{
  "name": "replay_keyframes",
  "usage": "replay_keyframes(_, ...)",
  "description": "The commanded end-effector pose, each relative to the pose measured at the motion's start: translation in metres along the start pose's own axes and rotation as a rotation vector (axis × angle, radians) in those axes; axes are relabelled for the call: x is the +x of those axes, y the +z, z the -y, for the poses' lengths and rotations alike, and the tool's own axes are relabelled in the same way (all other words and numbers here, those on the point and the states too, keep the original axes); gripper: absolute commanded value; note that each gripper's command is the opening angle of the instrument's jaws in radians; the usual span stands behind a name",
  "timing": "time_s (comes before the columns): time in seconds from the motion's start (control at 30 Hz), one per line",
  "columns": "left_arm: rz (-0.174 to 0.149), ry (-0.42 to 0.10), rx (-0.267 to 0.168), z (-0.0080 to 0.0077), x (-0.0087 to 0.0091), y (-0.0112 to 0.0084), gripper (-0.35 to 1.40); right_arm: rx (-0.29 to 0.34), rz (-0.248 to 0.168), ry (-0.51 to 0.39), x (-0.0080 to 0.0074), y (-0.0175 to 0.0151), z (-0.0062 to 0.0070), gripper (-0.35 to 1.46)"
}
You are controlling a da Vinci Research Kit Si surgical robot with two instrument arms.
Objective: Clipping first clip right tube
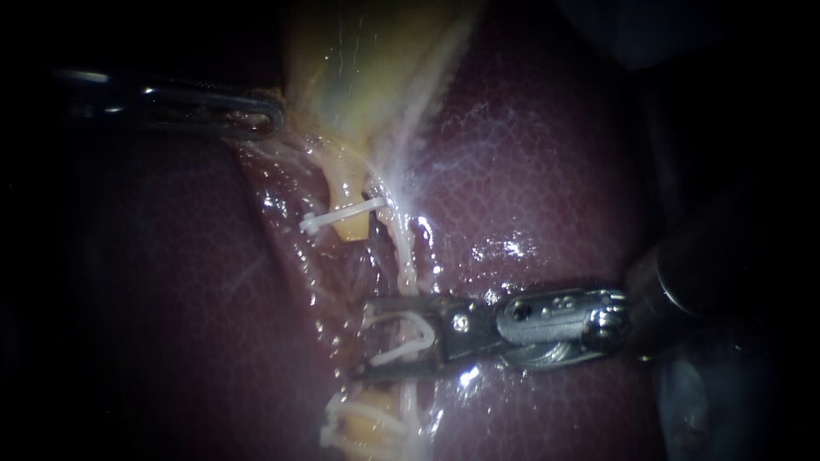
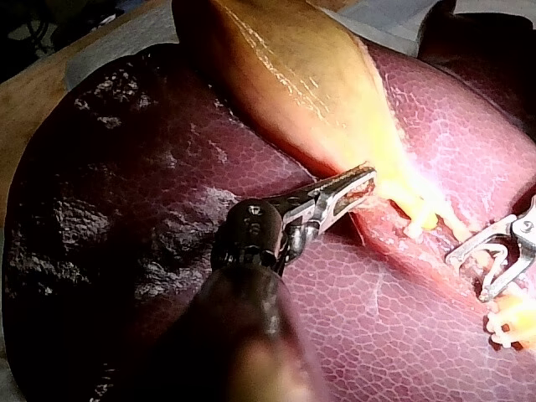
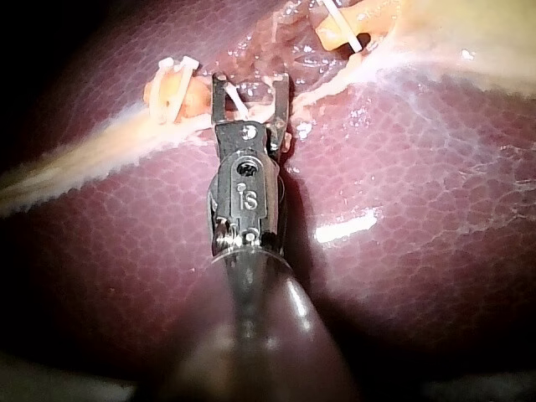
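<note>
My right instrument (image 1: pixel 376 335) reaches in from the right, its jaws standing apart with an open white clip (image 1: pixel 408 338) held between them. The clip straddles the thin pale right tube (image 1: pixel 408 265), which runs down from the gallbladder (image 1: pixel 376 60). The right wrist view shows the same jaws (image 3: pixel 251 90) set across the pale strand. At the upper left, my left instrument (image 1: pixel 266 116) is shut on the gallbladder's edge; its jaws (image 2: pixel 360 180) pinch that edge in the left wrist view too. The left tube is a yellow stump (image 1: pixel 352 224) carrying a white clip (image 1: pixel 342 213).
Dark red liver (image 1: pixel 547 171) lies all around. A lower yellow stump (image 1: pixel 371 423) below the right jaws carries white clips (image 1: pixel 337 423). My right instrument's wrist and shaft (image 1: pixel 683 282) cross the liver at the right.
</note>
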Motion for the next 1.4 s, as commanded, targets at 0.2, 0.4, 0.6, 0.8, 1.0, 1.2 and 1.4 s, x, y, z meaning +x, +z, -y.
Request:
replay_keyframes(0.2,0.0,0.0,0.0,0.0,0.0,-0.0001,-0.35,0.01,-0.012,0.005,0.0009,-0.0009,0.0006,0.45)
replay_keyframes(0.4,-0.001,0.0,0.002,-0.0001,0.0,-0.0004,-0.35,0.069,-0.033,0.025,0.0031,-0.0037,0.0015,0.45)
replay_keyframes(0.6,-0.001,0.0,0.004,-0.0003,0.0,-0.0007,-0.35,0.082,-0.032,0.046,0.0033,-0.0065,0.0016,0.45)
replay_keyframes(0.8,-0.001,0.0,0.004,-0.0003,0.0,-0.0008,-0.35,0.086,-0.029,0.08,0.0023,-0.0077,0.0009,0.45)
replay_keyframes(1.0,-0.002,0.0,0.005,-0.0003,0.0001,-0.0009,-0.35,0.082,-0.028,0.107,0.001,-0.0076,-0.0002,0.45)
replay_keyframes(1.2,-0.002,0.0,0.005,-0.0003,0.0001,-0.0009,-0.35,0.087,-0.025,0.133,-0.0005,-0.0068,-0.0014,0.45)
replay_keyframes(1.4,-0.002,0.0,0.005,-0.0004,0.0,-0.0008,-0.35,0.11,-0.025,0.17,-0.0023,-0.0046,-0.0025,0.45)
